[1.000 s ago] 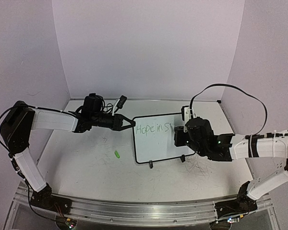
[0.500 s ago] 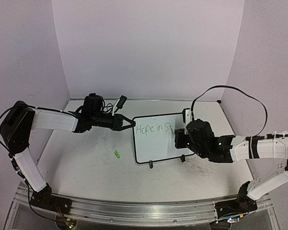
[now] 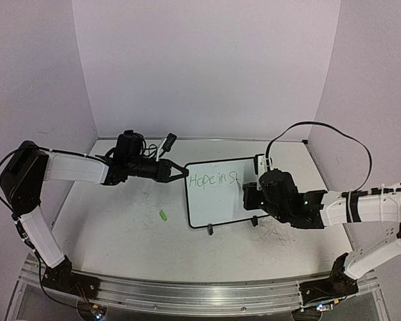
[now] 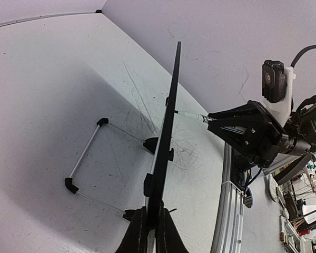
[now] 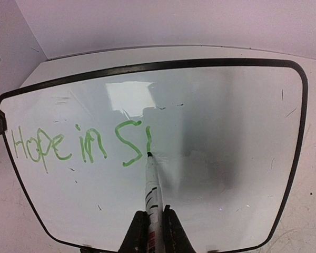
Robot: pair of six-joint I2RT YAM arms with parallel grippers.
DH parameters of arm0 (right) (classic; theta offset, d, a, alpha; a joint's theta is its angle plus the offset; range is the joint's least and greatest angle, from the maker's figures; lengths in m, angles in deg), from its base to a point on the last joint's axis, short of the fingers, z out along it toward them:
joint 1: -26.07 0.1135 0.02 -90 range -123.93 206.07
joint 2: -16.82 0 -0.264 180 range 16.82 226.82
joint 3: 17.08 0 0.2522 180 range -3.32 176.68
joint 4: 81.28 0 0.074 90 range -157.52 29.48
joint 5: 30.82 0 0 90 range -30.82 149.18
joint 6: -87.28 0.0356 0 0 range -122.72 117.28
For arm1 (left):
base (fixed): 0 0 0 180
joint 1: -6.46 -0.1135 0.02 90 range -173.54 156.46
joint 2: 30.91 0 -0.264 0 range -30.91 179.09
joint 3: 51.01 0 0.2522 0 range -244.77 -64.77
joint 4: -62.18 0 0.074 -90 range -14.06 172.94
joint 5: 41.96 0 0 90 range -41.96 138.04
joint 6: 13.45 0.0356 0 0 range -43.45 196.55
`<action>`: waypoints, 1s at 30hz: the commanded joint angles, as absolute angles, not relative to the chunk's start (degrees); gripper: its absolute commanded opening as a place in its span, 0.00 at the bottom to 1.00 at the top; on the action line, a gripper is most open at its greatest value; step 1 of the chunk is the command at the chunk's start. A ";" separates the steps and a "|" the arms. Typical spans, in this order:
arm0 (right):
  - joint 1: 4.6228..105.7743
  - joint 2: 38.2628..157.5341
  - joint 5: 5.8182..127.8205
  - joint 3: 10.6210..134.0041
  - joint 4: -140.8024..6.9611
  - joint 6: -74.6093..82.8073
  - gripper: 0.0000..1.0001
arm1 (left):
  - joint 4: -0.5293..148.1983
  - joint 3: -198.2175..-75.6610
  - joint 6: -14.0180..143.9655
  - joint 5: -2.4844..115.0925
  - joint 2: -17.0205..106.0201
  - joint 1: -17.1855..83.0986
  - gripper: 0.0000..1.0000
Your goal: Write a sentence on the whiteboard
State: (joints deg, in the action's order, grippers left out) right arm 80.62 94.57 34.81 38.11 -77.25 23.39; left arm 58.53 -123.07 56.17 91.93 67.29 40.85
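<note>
Two arms meet at the whiteboard [image 3: 220, 207], which stands on its feet mid-tabletop [image 3: 113, 227]. From above, the left claw [image 3: 183, 172] pinches the board's upper left corner, and the right claw is just right of the writing [image 3: 212, 179]. A green bit [image 3: 163, 215] lies left of the board, too small to identify.

The left wrist view shows the board edge-on, with the fingers clamped on its frame and its face unseen.

The right wrist view reads "Hope in S" plus one stroke. The right claw [image 5: 150, 232] grips the marker [image 5: 152, 192], whose tip touches that stroke's foot and whose rear is cut off.

Upright black-framed whiteboard [image 5: 226, 132] shows the sentence [image 5: 80, 145] begun: green "Hope in S".
</note>
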 commanded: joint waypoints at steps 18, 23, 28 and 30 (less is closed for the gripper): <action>80.30 96.08 30.88 43.10 -77.97 19.94 0.00 | 56.95 -122.74 56.69 92.08 63.93 40.48 0.00; 80.09 95.82 29.83 43.18 -77.98 19.88 0.00 | 56.95 -122.86 56.72 92.12 63.97 40.48 0.00; 80.12 95.55 28.73 42.66 -77.37 20.78 0.00 | 56.95 -122.72 56.69 92.16 63.92 40.48 0.00; 80.10 95.50 28.63 42.41 -77.22 20.93 0.00 | 56.95 -122.75 56.69 92.16 63.95 40.47 0.00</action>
